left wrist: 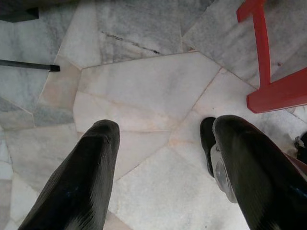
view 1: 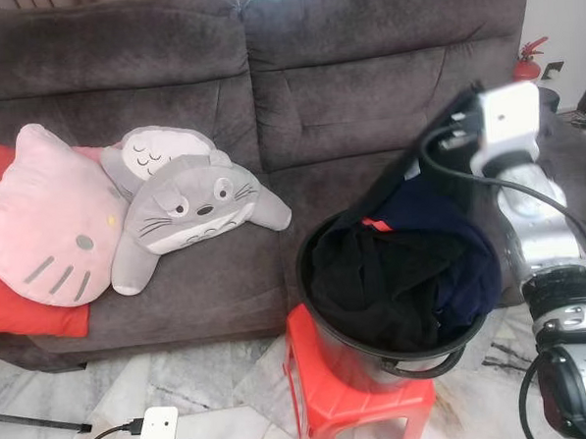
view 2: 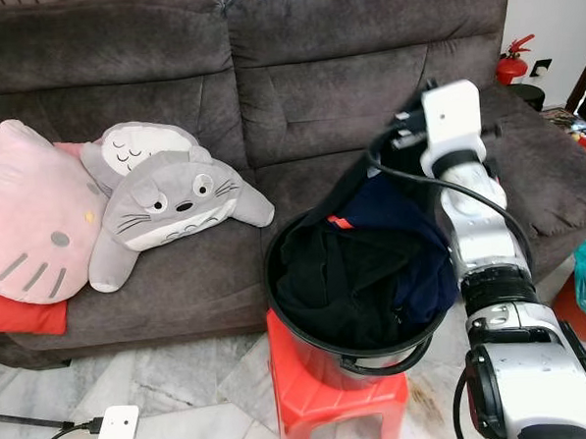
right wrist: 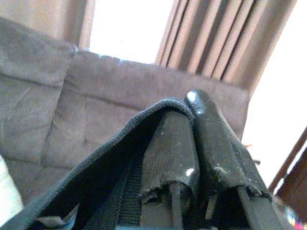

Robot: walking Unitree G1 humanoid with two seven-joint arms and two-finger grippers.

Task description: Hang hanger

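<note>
Right pincer (right wrist: 192, 143) is raised above the far rim of the black bucket (view 2: 379, 358), clenched on the edge of a dark garment (view 2: 371, 210) that stretches from its tips down into the pile of black clothes (view 2: 346, 286) below it. No hanger can be made out – possibly buried in that pile, can't tell.

Left pincer (left wrist: 163, 163) hangs idle, released, over the marble floor (left wrist: 144, 86), with the red stool (left wrist: 268, 91) leg just beside it.

Risks: the pinch is on a thin fabric edge – it may slip out. The trailing cloth could drag other clothes over the rim, or tip the bucket off the stool under it. The sofa (view 1: 345, 89) sits just behind the right pincer.
</note>
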